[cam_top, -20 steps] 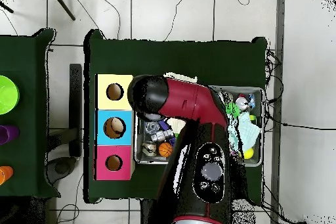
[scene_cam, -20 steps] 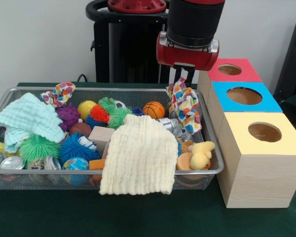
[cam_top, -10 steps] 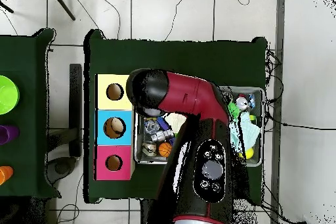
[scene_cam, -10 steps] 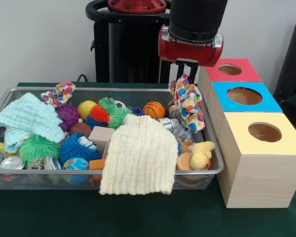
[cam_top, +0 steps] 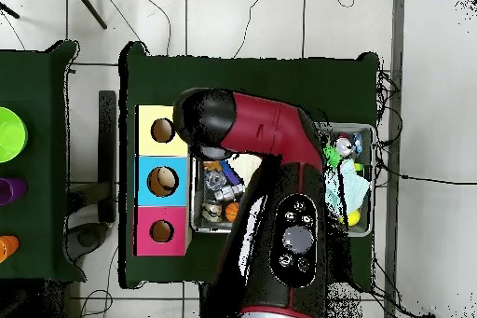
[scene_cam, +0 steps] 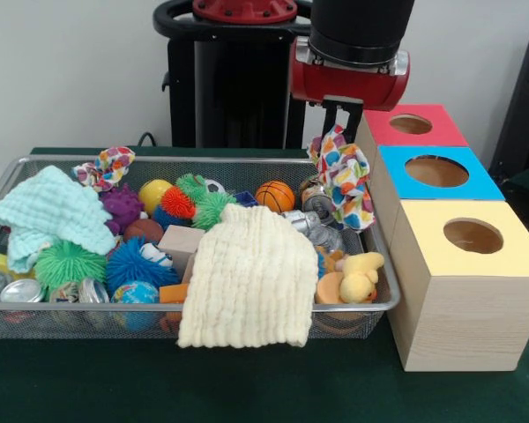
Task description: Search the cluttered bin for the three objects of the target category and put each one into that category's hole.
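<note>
My gripper (scene_cam: 339, 126) is shut on a polka-dot cloth (scene_cam: 346, 179). The cloth hangs clear above the right end of the wire bin (scene_cam: 88, 307), close to the red box (scene_cam: 412, 125) and the blue box (scene_cam: 436, 172). A yellow box (scene_cam: 473, 236) stands nearest the camera. A second polka-dot cloth (scene_cam: 110, 165) lies at the bin's far left rim, a pale yellow cloth (scene_cam: 251, 278) drapes over the front rim, and a mint cloth (scene_cam: 48, 211) lies at the left. In the overhead view the arm (cam_top: 252, 137) hides the gripper and the cloth.
The bin holds spiky balls (scene_cam: 132, 263), a small basketball (scene_cam: 274, 196), metal cans (scene_cam: 313, 229), a wooden block (scene_cam: 181, 240) and a plush duck (scene_cam: 360, 275). In the overhead view the three boxes (cam_top: 163, 180) stand in a row left of the bin.
The gripper has risen and shifted right toward the boxes, carrying the polka-dot cloth up off the bin's contents.
</note>
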Action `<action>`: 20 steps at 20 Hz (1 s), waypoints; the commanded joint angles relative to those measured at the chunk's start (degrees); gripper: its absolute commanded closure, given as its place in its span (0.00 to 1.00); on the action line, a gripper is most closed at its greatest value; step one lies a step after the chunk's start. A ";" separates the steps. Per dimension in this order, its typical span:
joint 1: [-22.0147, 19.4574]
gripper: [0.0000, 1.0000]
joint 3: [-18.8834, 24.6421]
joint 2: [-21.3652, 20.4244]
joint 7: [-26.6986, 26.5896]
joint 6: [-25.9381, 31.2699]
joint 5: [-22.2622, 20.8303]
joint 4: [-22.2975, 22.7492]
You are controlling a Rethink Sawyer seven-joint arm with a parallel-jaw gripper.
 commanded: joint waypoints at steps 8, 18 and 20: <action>1.84 1.00 -0.06 2.61 15.81 8.97 1.91 -4.41; 2.38 1.00 -0.65 2.49 15.96 8.87 2.57 -4.24; 2.51 1.00 -0.78 2.47 15.97 8.90 2.66 -4.22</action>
